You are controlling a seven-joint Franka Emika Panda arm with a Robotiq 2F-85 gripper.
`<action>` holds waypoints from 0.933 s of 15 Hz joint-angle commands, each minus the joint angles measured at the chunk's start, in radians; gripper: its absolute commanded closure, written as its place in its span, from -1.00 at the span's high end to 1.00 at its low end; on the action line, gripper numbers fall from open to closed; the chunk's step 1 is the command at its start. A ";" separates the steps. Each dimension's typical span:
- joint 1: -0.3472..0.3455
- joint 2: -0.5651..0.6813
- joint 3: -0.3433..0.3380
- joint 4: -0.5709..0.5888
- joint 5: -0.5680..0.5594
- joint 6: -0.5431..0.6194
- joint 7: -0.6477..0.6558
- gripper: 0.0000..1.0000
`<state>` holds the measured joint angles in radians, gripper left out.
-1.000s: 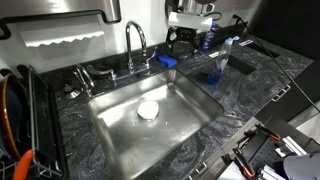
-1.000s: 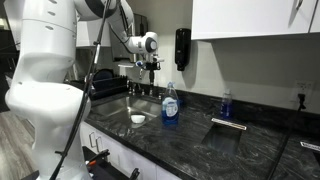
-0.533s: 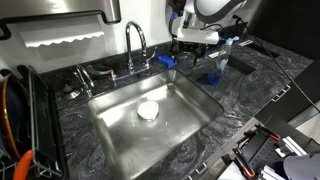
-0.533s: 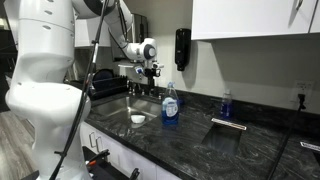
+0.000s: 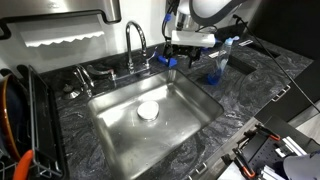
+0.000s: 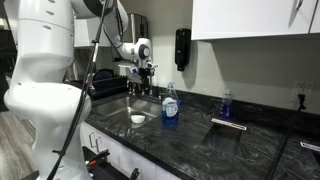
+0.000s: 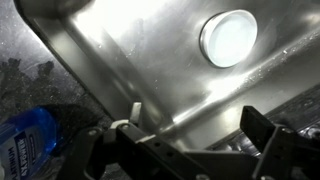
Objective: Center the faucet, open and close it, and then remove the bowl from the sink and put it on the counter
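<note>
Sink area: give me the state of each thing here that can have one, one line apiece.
faucet, upright, no water seen running.
bowl, right way up inside the sink, not yet on the counter.
sink, nothing in it but the bowl.
gripper, open, empty, in the air near the faucet.
blue bottle, upright on the counter beside the sink.

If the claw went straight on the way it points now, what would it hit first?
Most likely the sink's steel wall near its rim, though depth is unclear. The open claw points down into it; the bowl lies off to the side.
</note>
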<state>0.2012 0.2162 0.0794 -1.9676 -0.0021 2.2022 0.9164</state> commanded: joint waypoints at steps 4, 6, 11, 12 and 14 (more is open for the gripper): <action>0.075 0.020 0.065 0.014 -0.007 0.067 0.078 1.00; 0.097 0.037 0.074 0.020 -0.030 0.085 0.100 1.00; 0.135 0.103 0.075 0.035 -0.073 0.102 0.146 1.00; 0.142 0.117 0.071 0.040 -0.085 0.102 0.152 1.00; 0.149 0.146 0.066 0.053 -0.098 0.112 0.153 1.00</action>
<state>0.3388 0.3088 0.1536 -1.9502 -0.0759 2.2854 1.0567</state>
